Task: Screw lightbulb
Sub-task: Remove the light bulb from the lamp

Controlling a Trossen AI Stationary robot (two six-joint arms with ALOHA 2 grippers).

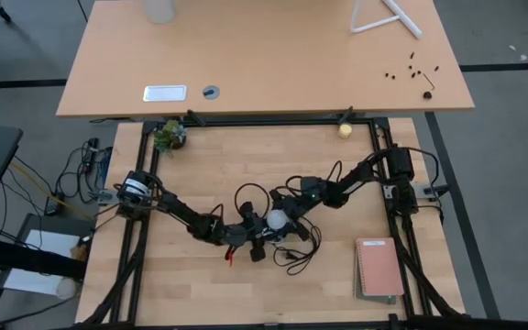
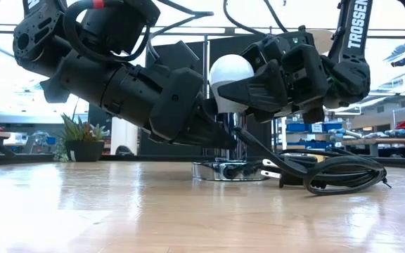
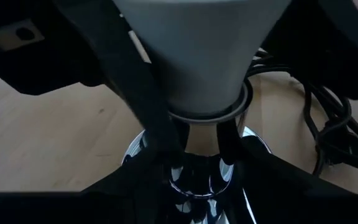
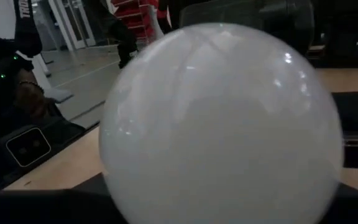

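Lightbulb (image 1: 275, 220) sits near the middle of the table (image 1: 200, 174), lifted off the wood, w/ its white head clamped in the right tool (image 2: 239, 86), which comes in from abt 3 o'clock. Its narrow end points down into the silver socket (image 3: 194, 180) (black cord (image 2: 329, 174) coiled just beside it). Left tool (image 1: 246, 235) reaches in from 9 o'clock, low at the socket w/ fingers (image 3: 138, 93) either side of it; can't tell if they're gripping.
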